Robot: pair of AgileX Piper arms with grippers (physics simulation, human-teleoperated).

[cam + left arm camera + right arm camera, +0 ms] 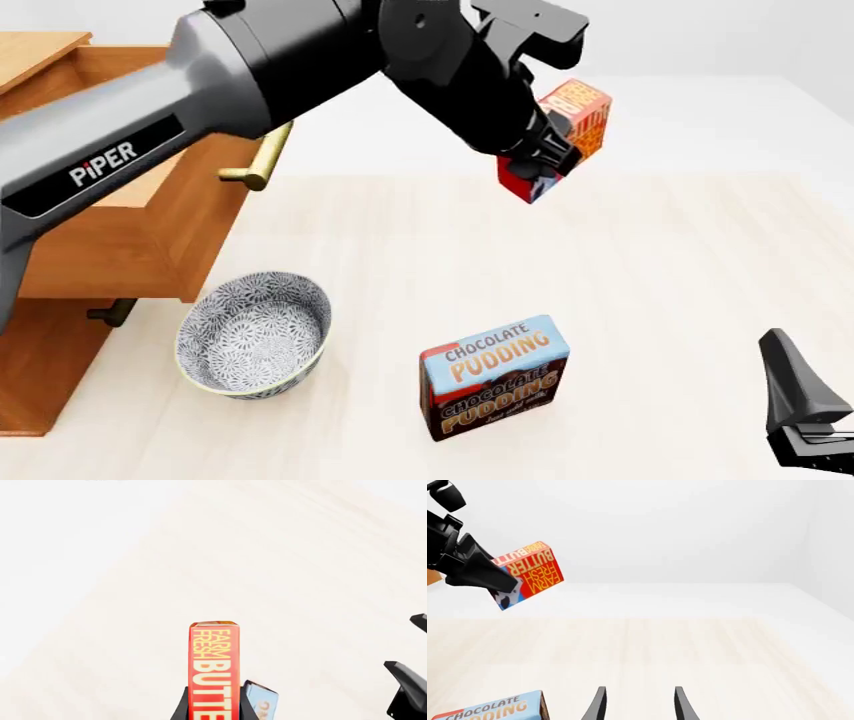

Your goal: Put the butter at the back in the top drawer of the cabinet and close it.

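Pale wood surface (641, 270) lies well below the butter (567, 125) pinched in my left fingers (545, 160) toward its far edge, so I should swing it level into the open top drawer (120, 150); the right wrist view shows my right fingers (637, 702) spread and empty.

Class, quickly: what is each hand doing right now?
Left hand: closed on the butter, held above the table.
Right hand: open, holding nothing.
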